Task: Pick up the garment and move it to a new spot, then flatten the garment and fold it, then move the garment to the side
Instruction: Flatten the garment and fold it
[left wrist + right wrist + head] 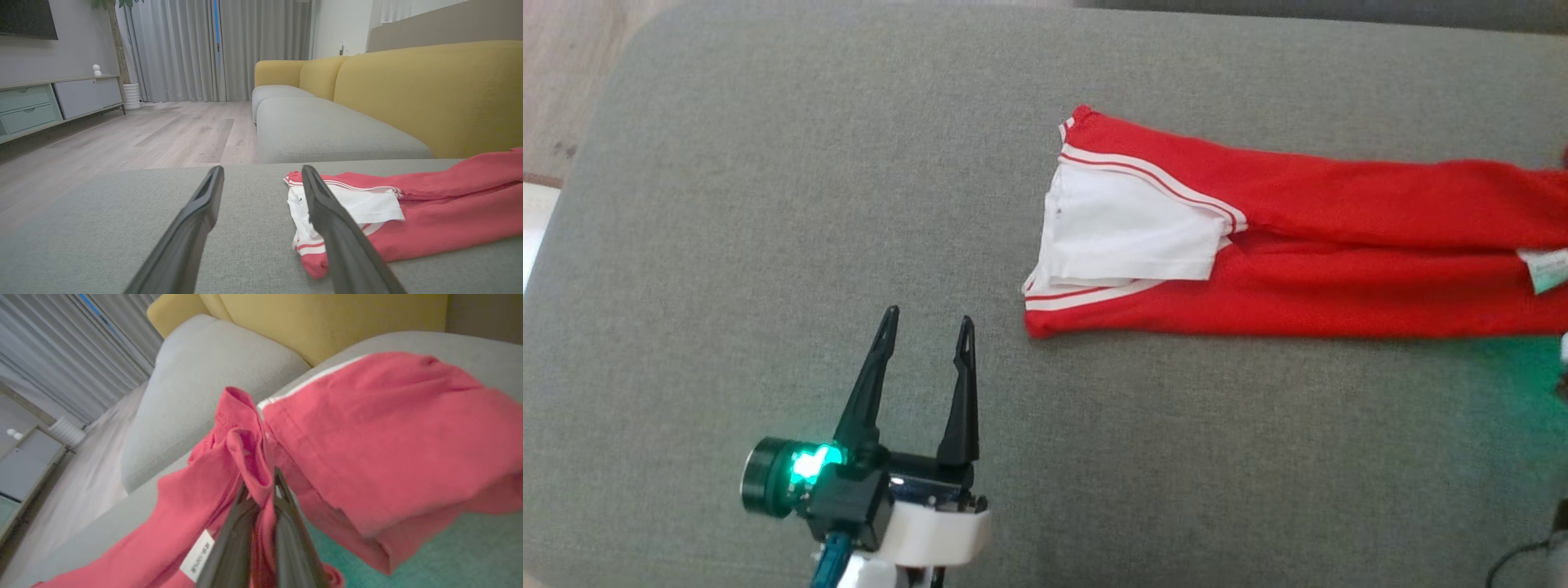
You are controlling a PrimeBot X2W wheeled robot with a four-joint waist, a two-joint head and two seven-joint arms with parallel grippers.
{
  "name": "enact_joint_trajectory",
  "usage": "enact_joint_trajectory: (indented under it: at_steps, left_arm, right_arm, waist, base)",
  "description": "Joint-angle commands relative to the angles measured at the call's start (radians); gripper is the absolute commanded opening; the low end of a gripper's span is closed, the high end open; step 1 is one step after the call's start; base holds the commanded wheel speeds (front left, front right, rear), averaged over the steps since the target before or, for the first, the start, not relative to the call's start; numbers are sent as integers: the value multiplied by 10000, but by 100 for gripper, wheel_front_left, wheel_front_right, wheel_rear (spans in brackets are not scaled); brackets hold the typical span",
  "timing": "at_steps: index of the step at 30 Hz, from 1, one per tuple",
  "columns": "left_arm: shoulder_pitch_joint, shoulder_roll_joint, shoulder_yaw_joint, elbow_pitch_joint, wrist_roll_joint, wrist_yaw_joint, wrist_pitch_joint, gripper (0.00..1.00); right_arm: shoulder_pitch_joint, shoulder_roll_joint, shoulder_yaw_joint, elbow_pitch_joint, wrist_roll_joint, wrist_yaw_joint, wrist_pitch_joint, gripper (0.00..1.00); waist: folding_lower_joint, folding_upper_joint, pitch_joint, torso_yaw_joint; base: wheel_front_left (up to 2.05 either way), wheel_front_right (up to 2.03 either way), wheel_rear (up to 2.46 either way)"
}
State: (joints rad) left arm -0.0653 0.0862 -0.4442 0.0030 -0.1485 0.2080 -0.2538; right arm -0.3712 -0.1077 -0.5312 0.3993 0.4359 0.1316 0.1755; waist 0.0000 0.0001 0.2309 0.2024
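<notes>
Garment: bright red sports jersey with white panels, lying as a long strip on the grey fabric cushion.
My right tool: pinched shut on a red fold.
My left tool: spread wide, empty, near the jersey's end.
Progress: only partly folded, the folding still under way; the move aside remains.

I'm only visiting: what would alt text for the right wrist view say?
The right gripper, two dark fingers, is shut on a bunched fold of the red garment. A white care label shows beside it, with a grey sofa cushion and yellow backrest beyond.
</notes>
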Motion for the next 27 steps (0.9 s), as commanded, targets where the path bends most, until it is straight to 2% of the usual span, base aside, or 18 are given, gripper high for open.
enact_joint_trajectory:
  at_steps: [1, 6, 7, 12, 19, 27]
  left_arm:
    - [92, -18, 471, -215, 113, -56, -80, 100]
    - [140, -52, 617, -155, 185, -236, -80, 100]
    - [140, -52, 617, -155, 185, -236, -80, 100]
    - [98, -131, 620, -57, 234, -389, -80, 100]
    - [40, -244, 509, 93, 241, -534, -80, 100]
    - [11, -309, 448, 247, 229, -615, -80, 100]
  right_arm:
    - [-158, -64, 290, -836, 226, -9, 212, 0]
    - [-139, 367, 1116, -2539, 898, -9, 953, 0]
    - [-139, 367, 1116, -2539, 898, -9, 953, 0]
    - [-252, 560, 2541, -3237, 1533, -9, 1410, 0]
    - [-702, 571, 5160, -1994, 2940, -9, 814, 0]
    - [-1644, 573, 7101, -119, 4105, -9, -296, 0]
  waist:
    - [0, -1, -63, -7]
    - [0, -1, -92, 125]
    - [0, -1, -92, 125]
    - [0, -1, -89, 391]
    - [0, -1, -83, 932]
    - [0, -1, -60, 1517]
  base:
    - [0, 0, 0]
    - [0, 0, 0]
    - [0, 0, 0]
    - [0, 0, 0]
    - [0, 0, 0]
    - [0, 0, 0]
